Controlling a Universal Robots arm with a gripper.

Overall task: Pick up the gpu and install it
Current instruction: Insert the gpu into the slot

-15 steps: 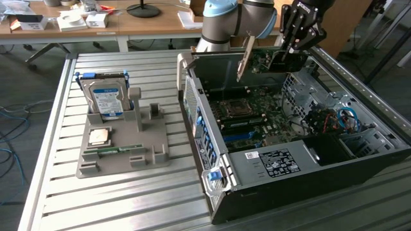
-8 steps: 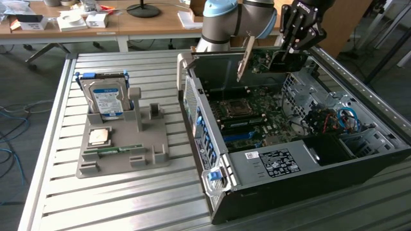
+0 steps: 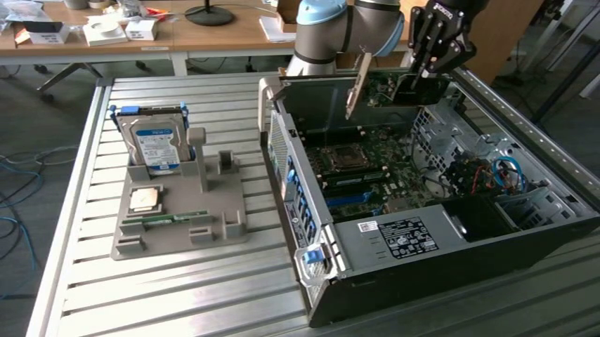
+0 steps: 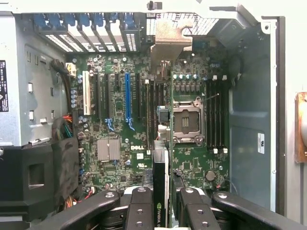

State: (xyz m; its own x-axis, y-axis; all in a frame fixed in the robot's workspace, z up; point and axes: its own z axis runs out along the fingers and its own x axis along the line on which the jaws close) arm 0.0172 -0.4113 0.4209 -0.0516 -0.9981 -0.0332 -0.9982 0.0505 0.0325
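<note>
- While the tool (image 3: pixel 424 70) stands partly closed, clamping the gpu (image 3: pixel 380 88) on edge, the card hangs above the open computer case (image 3: pixel 525 232), near the far edge of the surface (image 3: pixel 187 281).
- To seat well, I judge it needs holding upright, parallel to the motherboard (image 4: pixel 120 158) slots, and lowering evenly without tilt.

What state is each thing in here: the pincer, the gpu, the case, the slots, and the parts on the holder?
pincer: shut on the gpu.
gpu: held on edge above the open case, not seated.
computer case: lying on its side, panel off, motherboard exposed.
blue slot: empty.
hard drive: standing upright in the grey holder.
RAM stick: standing on its long edge in the holder.
</note>
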